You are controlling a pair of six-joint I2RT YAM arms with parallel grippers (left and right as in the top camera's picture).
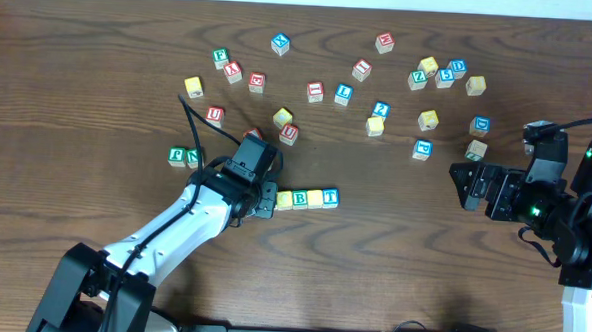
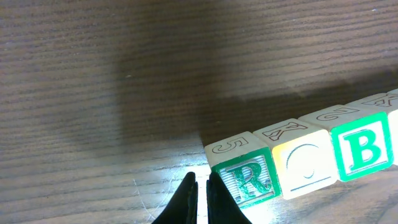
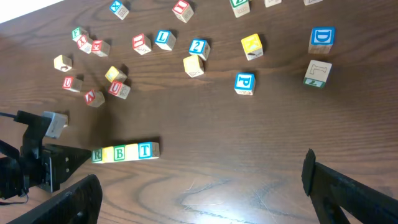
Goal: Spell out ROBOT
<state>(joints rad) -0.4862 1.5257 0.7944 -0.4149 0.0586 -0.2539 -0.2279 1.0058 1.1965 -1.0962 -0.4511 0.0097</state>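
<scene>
Five wooden cubes stand in a tight row on the table and read R, O, B, O, T. In the left wrist view the green R cube (image 2: 249,182), a yellow O cube (image 2: 305,163) and the green B cube (image 2: 364,148) show. From overhead the yellow O cube (image 1: 284,199), B cube (image 1: 300,198), second yellow cube (image 1: 316,198) and blue T cube (image 1: 331,198) are seen; the R end is under my left gripper (image 1: 267,201). My left gripper (image 2: 202,183) is shut and empty, its tips right beside the R cube's left side. My right gripper (image 1: 467,187) (image 3: 202,186) hangs open and empty, far right of the row (image 3: 121,152).
Many loose letter cubes lie scattered across the back of the table. Green F and N cubes (image 1: 183,157) sit left of my left arm. A red U cube (image 1: 288,134) and a yellow cube (image 1: 282,116) lie just behind the row. Two cubes (image 1: 476,149) (image 1: 422,148) lie near the right gripper.
</scene>
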